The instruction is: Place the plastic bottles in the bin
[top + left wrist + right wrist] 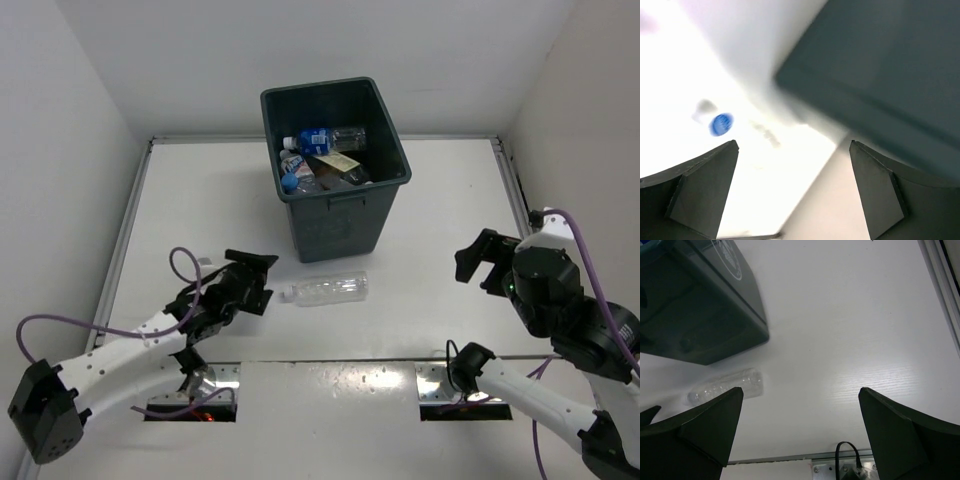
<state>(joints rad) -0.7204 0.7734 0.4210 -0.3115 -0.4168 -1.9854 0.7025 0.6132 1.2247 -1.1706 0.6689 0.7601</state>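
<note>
The right tool (801, 390) hangs over the white desk (850, 315), its 2 dark fingers (705, 430) spread wide with nothing between them. At upper left stands the dark bin (700, 325), a round white mark on its wall. 1 clear bottle (730, 385) lies on its side near the bin, apart from it. A black cable (845, 452) loops at the bottom edge.

bin (880, 70): blurred in left wrist view, cropped in right
blue spot (720, 124): too blurred to identify
bottles (322, 160): overlapping in bin, count unclear
loose bottle (727, 384): lower edge behind right gripper (800, 392)
</note>
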